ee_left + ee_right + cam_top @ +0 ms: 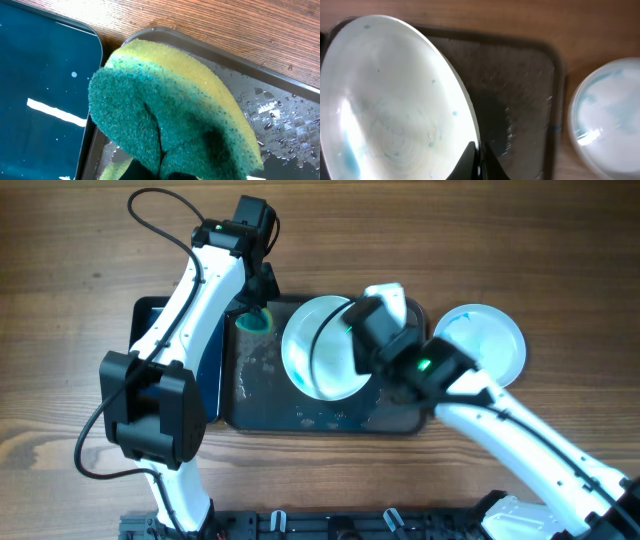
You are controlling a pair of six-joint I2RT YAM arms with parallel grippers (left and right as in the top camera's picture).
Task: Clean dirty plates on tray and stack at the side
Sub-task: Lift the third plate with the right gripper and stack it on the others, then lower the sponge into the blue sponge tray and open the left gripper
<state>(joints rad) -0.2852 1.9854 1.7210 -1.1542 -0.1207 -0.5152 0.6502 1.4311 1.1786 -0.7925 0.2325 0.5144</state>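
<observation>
Pinching the lower rim of a white plate (395,115), the right claw (481,159) has its two dark fingers (468,160) pressed together on that edge. The plate is tilted steeply, lifted above the middle of the tray (260,395), with its hollow face turned toward the tray's left end. Pale blue specks and faint streaks show across the face, and a stronger blue patch sits near one rim. Tray surface under the plate: dark brown-grey, wet, with a film of water droplets (292,122) across the floor. The left claw (257,300) is over the tray's far-left corner, closed on a sponge (165,110). The sponge is yellow with a green scouring side and is bent into a fold by the pinch. The claw's own fingers are mostly hidden behind it in the wrist view. Whether the sponge touches the tray floor, I cannot tell. A second plate (490,345) lies flat on the desk (80,240), just beside the tray's right short edge, with light blue smears on its face. A glossy blue tray (40,75) lies along the tray's left short edge, rim next to rim; contact between them not resolved. The left arm crosses over most of the blue tray in the overhead view.
</observation>
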